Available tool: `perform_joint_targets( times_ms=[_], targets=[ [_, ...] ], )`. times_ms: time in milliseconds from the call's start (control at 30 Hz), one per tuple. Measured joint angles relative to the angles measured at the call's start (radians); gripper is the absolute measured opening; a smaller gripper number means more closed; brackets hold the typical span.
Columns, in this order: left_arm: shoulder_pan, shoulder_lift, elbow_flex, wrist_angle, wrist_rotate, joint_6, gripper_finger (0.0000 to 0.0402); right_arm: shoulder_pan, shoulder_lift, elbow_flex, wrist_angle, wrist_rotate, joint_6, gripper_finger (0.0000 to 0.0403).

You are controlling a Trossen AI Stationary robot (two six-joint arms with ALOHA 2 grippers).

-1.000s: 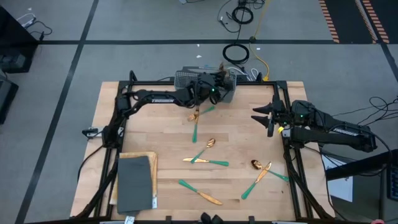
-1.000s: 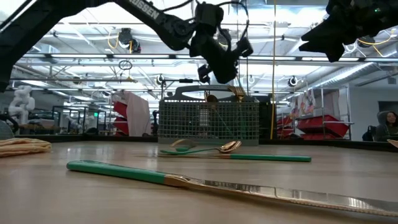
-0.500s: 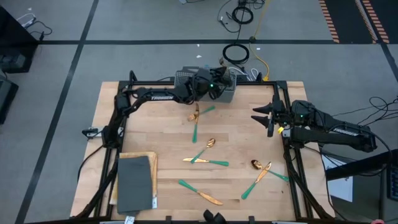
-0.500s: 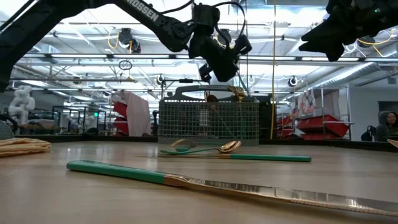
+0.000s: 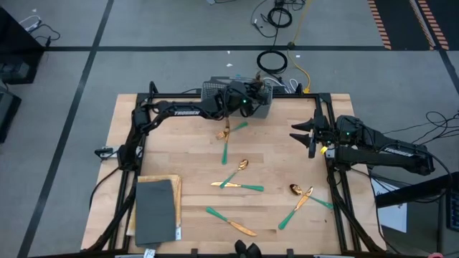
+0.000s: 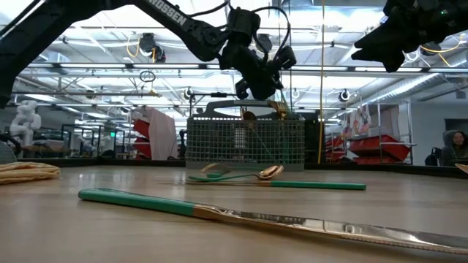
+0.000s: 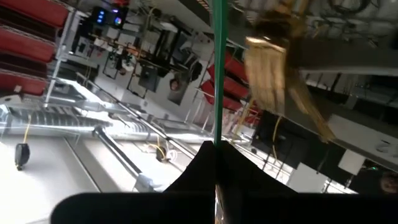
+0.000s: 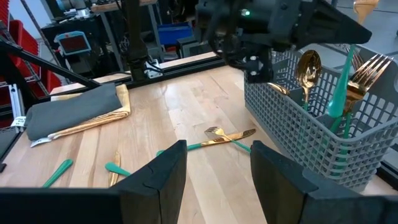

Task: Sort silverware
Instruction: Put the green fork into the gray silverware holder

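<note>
Silverware [image 5: 237, 185]: gold heads, teal handles, lying scattered on table [image 5: 179, 154] | left gripper [image 5: 251, 97]: hovering over basket [image 8: 311, 134], clamping a fork [image 7: 273, 74] | right gripper [image 5: 301, 135]: waiting, jaws part open | writing: "TROSSEN"

Both arms are matt black, built of rounded, tapering links. The left arm [image 5: 179, 110] carries white block lettering along its long link, readable in part in the low view. A small green light glows at its wrist [image 5: 244, 102], and another on the right arm's wrist [image 5: 351, 133]. Thin black cables loop around the left wrist housing [image 6: 252, 51]. The right gripper's fingers [image 8: 163, 176] are dark, tapering wedges with pointed tips.
</note>
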Motion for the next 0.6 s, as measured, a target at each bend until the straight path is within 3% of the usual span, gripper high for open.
perform_joint_targets(
  times_ms=[467,600],
  targets=[
    [0.011,0.076,0.0,0.01,-0.023,0.009,0.0002,0.0,0.001,0.0,0.0,0.0,-0.021,0.0167],
    [0.014,0.076,0.0,0.011,-0.049,0.005,0.002,0.0,0.001,0.0,0.0,-0.002,-0.031,0.0167]
  ],
)
